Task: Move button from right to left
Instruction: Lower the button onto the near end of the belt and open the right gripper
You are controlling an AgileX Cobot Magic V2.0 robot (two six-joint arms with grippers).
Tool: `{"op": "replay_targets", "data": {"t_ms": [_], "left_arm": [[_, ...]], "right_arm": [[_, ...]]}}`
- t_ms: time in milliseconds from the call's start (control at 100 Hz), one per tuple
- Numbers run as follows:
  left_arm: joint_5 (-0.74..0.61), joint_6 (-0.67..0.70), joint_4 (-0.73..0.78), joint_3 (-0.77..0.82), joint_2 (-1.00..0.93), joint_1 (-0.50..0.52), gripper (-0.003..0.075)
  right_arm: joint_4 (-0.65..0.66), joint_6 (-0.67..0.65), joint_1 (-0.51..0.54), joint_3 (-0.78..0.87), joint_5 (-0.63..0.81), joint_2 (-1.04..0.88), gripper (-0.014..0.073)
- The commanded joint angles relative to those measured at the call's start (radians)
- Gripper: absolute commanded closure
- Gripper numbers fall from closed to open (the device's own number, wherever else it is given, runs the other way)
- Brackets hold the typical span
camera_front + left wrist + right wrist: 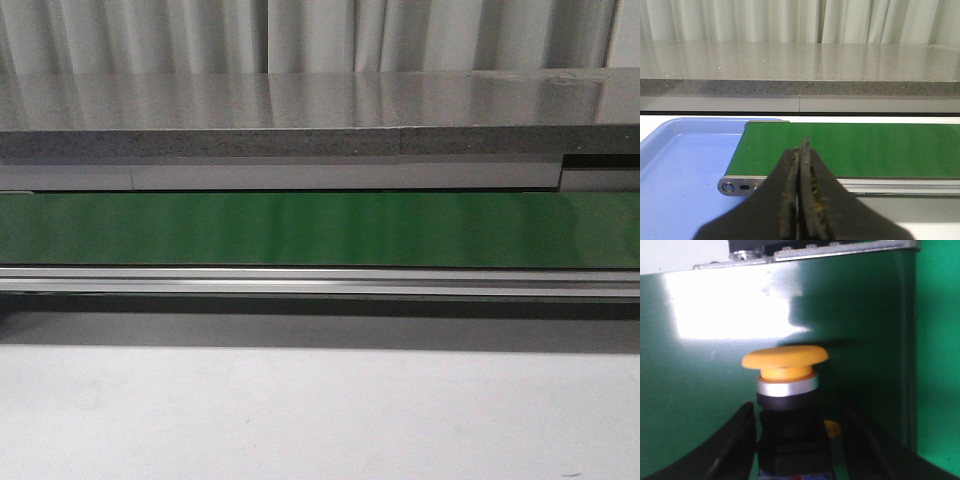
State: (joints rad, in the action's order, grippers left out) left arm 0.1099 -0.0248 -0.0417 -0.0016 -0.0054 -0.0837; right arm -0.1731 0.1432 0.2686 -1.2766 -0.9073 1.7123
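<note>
The button [785, 360] has a yellow-orange mushroom cap, a silver ring and a black boxy body. It lies on its side on the green belt [700, 390] in the right wrist view. My right gripper [800, 412] is open, with one dark finger on each side of the black body. The finger on the left is close to the body and the other stands apart from it. My left gripper [801, 147] is shut and empty, hovering near the end of the green belt [865, 150]. Neither the grippers nor the button show in the front view.
A blue tray [685, 165] lies beside the belt's end roller [735, 187]. The green belt [320, 228] runs across the front view, with a metal rail [320, 280] in front of it and a grey stone counter [300, 110] behind. White table surface [300, 420] lies nearest.
</note>
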Motion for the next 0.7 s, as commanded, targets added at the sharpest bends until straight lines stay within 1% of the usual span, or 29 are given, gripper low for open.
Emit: {"op": "replay_targets", "data": {"t_ms": [0,80,170,220,260,290,340,380,410,480,690], "left_arm": [[-0.077,0.01,-0.009,0.045,-0.031,0.001,0.0741],[-0.077,0.01,-0.009,0.045,-0.031,0.001,0.0741],[-0.077,0.01,-0.009,0.045,-0.031,0.001,0.074],[-0.077,0.01,-0.009,0.045,-0.031,0.001,0.0741],[-0.077,0.01,-0.009,0.045,-0.031,0.001,0.0741],[-0.077,0.01,-0.009,0.045,-0.031,0.001,0.0741],[-0.077,0.01,-0.009,0.045,-0.031,0.001,0.074],[-0.077,0.01,-0.009,0.045,-0.031,0.001,0.074],[-0.077,0.01,-0.009,0.045,-0.031,0.001,0.074],[-0.077,0.01,-0.009,0.045,-0.031,0.001,0.0741],[-0.077,0.01,-0.009,0.045,-0.031,0.001,0.0741]], "right_arm": [[0.002,-0.001,-0.001,-0.027,0.013,-0.033,0.0362],[0.006,-0.001,-0.001,-0.027,0.022,-0.024,0.0361],[0.007,-0.001,-0.001,-0.027,0.023,-0.015,0.032],[0.007,-0.001,-0.001,-0.027,0.023,-0.014,0.0265],[0.007,-0.001,-0.001,-0.027,0.024,-0.014,0.0188],[0.007,-0.001,-0.001,-0.027,0.026,-0.014,0.0151],[0.007,-0.001,-0.001,-0.027,0.029,-0.014,0.006],[0.007,-0.001,-0.001,-0.027,0.032,-0.015,0.0006],[0.006,-0.001,-0.001,-0.027,0.034,-0.015,-0.0017],[0.005,-0.001,-0.001,-0.027,0.035,-0.025,-0.0041],[0.001,0.0,-0.001,-0.027,0.036,-0.127,-0.0042]]}}
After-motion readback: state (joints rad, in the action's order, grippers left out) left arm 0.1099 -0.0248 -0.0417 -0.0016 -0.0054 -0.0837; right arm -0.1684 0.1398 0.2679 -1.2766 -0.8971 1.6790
